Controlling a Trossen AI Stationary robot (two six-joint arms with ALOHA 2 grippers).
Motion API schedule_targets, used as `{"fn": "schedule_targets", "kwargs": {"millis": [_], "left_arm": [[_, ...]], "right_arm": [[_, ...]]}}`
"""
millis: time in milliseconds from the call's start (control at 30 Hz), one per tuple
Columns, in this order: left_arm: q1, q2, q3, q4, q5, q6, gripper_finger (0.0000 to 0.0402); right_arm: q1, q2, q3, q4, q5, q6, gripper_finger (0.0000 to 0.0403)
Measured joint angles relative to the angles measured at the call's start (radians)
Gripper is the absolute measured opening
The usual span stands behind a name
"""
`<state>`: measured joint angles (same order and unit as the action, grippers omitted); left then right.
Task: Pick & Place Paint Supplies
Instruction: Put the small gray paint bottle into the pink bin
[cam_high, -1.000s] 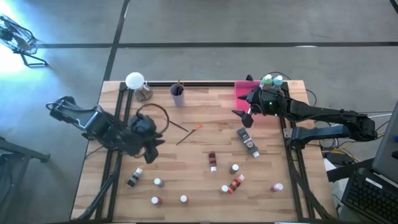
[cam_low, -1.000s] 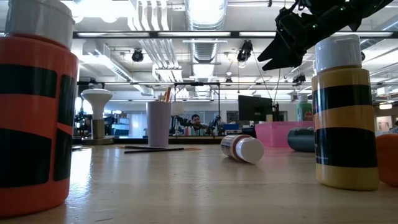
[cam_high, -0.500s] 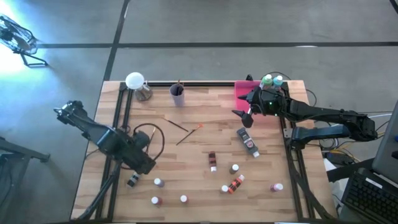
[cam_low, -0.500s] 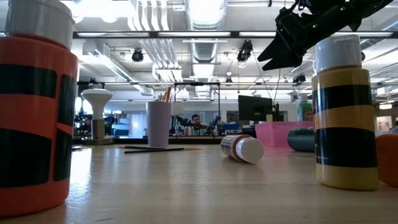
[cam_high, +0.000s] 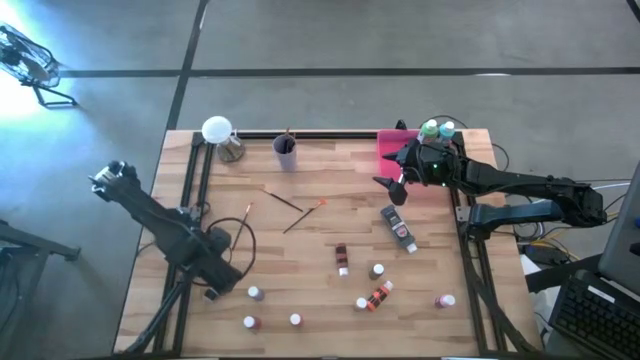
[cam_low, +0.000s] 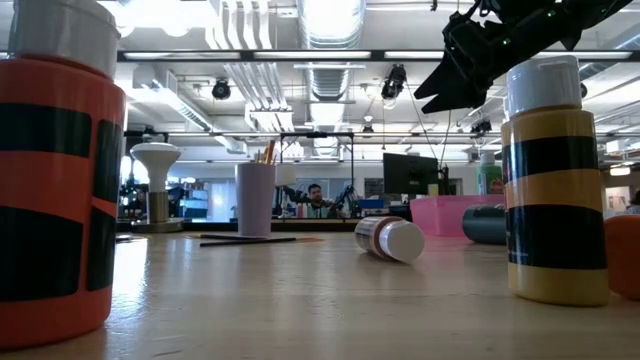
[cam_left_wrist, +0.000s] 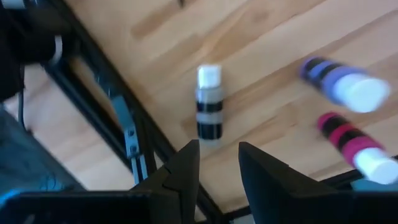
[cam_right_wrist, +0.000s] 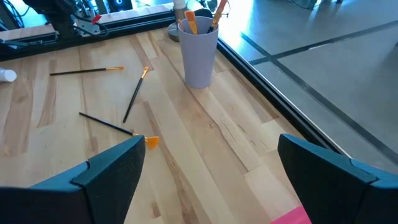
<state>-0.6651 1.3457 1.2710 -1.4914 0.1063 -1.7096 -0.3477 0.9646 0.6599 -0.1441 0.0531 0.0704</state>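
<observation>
Down at the lower left of the high view, the left tool (cam_high: 212, 290) hangs just over a small black-banded bottle (cam_left_wrist: 209, 102) lying on its side near the table's (cam_high: 320, 225) left edge. In the left wrist view the bottle lies straight ahead of the two dark fingers (cam_left_wrist: 186, 165), its white cap pointing away from them and its long axis running roughly in line with the gap between them. The jaws stand only narrowly apart and hold nothing. My judgement is that the coming move is a short advance and descent onto this bottle, and that the jaws would need to straddle its body across the width, not along the length.

Just beside it in that wrist view lie a purple bottle (cam_left_wrist: 345, 84) and a pink bottle (cam_left_wrist: 351, 143), near enough that a wide approach could knock them. The dark frame rail (cam_left_wrist: 124, 127) at the table's edge runs close on the bottle's other side.

The right tool (cam_high: 397, 190) waits at the upper right of the high view, beside the pink tray (cam_high: 390, 150), jaws spread wide and empty. It is well apart from this bottle, so the left arm is plainly the nearer.

Elsewhere, thin brushes (cam_high: 295, 208) lie loose mid-table, the lilac cup (cam_high: 285, 153) stands at the far edge, and more bottles are scattered along the lower part of the high view.
</observation>
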Motion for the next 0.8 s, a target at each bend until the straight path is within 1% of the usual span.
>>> {"fn": "schedule_targets", "kwargs": {"millis": [67, 167, 333, 467, 633, 800], "left_arm": [[0.000, 0.000, -0.040, 0.027, 0.040, -0.024, 0.0118], [0.000, 0.000, -0.091, 0.059, 0.070, -0.027, 0.0126], [-0.001, -0.001, -0.159, 0.096, 0.075, -0.027, 0.0164], [-0.001, -0.001, -0.204, 0.169, 0.095, -0.029, 0.0191], [-0.003, -0.002, -0.265, 0.287, 0.094, -0.040, 0.0196], [-0.005, -0.002, -0.317, 0.332, 0.092, -0.046, 0.0195]], "right_arm": [[0.000, 0.000, 0.000, 0.000, 0.000, 0.000, 0.0363], [0.000, 0.000, 0.000, 0.000, 0.000, 0.000, 0.0363], [0.000, 0.000, 0.000, 0.000, 0.000, 0.000, 0.0363], [0.000, 0.000, 0.000, 0.000, 0.000, 0.000, 0.0363], [0.000, 0.000, 0.000, 0.000, 0.000, 0.000, 0.0363], [0.000, 0.000, 0.000, 0.000, 0.000, 0.000, 0.0363]]}}
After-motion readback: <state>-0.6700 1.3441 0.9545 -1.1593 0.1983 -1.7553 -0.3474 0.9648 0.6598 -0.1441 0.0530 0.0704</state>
